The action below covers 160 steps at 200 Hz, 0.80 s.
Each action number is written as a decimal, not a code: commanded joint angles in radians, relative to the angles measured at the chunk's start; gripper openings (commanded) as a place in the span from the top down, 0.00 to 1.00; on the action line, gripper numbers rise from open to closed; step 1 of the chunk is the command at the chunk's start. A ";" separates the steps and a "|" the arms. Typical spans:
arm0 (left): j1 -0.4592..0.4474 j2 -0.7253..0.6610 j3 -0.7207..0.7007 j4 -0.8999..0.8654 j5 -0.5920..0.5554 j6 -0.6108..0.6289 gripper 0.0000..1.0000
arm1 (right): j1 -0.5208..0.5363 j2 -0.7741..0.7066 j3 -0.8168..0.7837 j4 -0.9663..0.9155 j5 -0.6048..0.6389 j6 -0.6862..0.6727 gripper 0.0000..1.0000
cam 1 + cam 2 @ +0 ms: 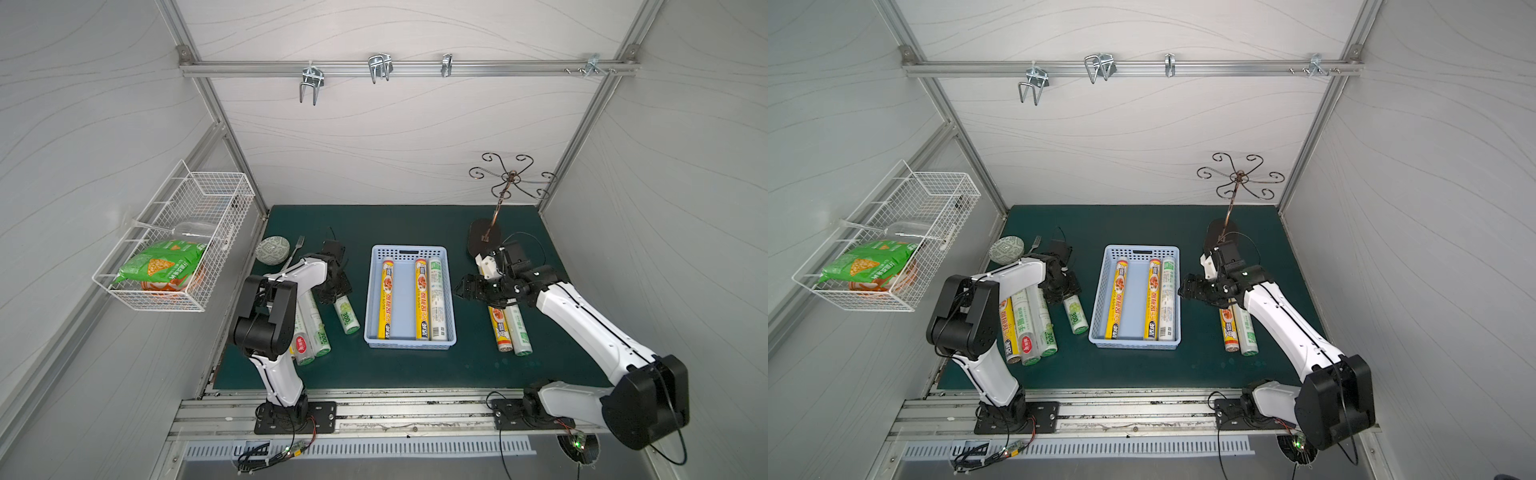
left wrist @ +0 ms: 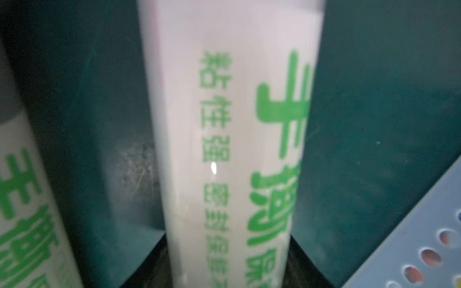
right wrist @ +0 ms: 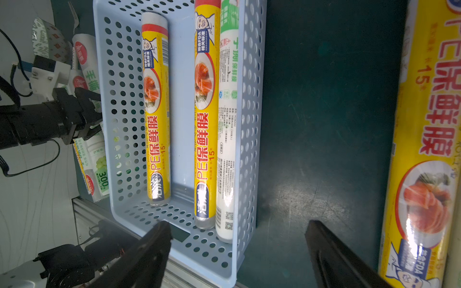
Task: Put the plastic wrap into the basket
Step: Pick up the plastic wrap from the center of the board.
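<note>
Left wrist view: a white-green plastic wrap roll fills the frame, the left gripper astride it, clamped or not I cannot tell. Right wrist view: the right gripper gapes wide and empty beside the light-blue basket, which holds three rolls. In both top views the roll lies just left of the basket: a pick, I judge, calling for a firm clamp, a lift and a carry right.

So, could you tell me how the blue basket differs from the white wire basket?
The blue basket is perforated plastic on the green mat; the white wire basket is mesh hung on the wall. The blue basket holds three plastic wrap rolls, the wire basket a green bag. Both are rectangular, open-topped.
</note>
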 commanded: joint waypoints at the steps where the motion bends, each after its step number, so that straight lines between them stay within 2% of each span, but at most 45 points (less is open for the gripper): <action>1: -0.010 0.013 0.056 0.015 0.026 0.009 0.53 | -0.006 0.010 -0.010 -0.001 -0.021 -0.010 0.11; 22: -0.020 -0.024 0.062 0.000 0.033 0.013 0.60 | -0.009 0.006 -0.012 -0.004 -0.019 -0.012 0.11; 64: -0.073 -0.160 0.114 -0.113 -0.056 0.023 0.62 | -0.017 -0.008 -0.015 -0.009 -0.022 -0.014 0.11; 87: -0.100 -0.232 0.139 -0.148 -0.054 0.012 0.63 | -0.018 -0.014 -0.016 -0.010 -0.027 -0.010 0.11; 123: -0.184 -0.300 0.208 -0.202 -0.089 -0.004 0.64 | -0.022 -0.017 -0.019 -0.009 -0.038 -0.006 0.11; 160: -0.293 -0.303 0.289 -0.234 -0.113 -0.017 0.64 | -0.023 -0.027 -0.024 -0.011 -0.035 -0.005 0.11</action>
